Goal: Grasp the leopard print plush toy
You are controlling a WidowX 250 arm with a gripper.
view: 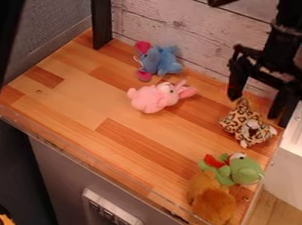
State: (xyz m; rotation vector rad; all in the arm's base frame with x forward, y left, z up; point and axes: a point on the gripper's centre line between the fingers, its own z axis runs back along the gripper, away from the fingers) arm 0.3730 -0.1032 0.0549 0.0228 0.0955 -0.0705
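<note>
My gripper [253, 105] hangs at the upper right over the wooden table, its two fingers spread wide with nothing held between them. Just below it in the view lies a leopard-spotted plush toy [246, 125], the thing nearest to the fingers. A pink plush rabbit [156, 97] lies near the middle of the table, and behind it is a blue plush toy [161, 60] with pink ears. At the front right, a green plush toy [241, 169] with a red part rests against a brown plush toy [212, 202].
The wooden table top [81, 98] has a clear raised strip along its front edge. A white plank wall [183, 22] stands behind, with a dark post [100, 14] at the back left. A white box-like object [298, 154] adjoins the right edge.
</note>
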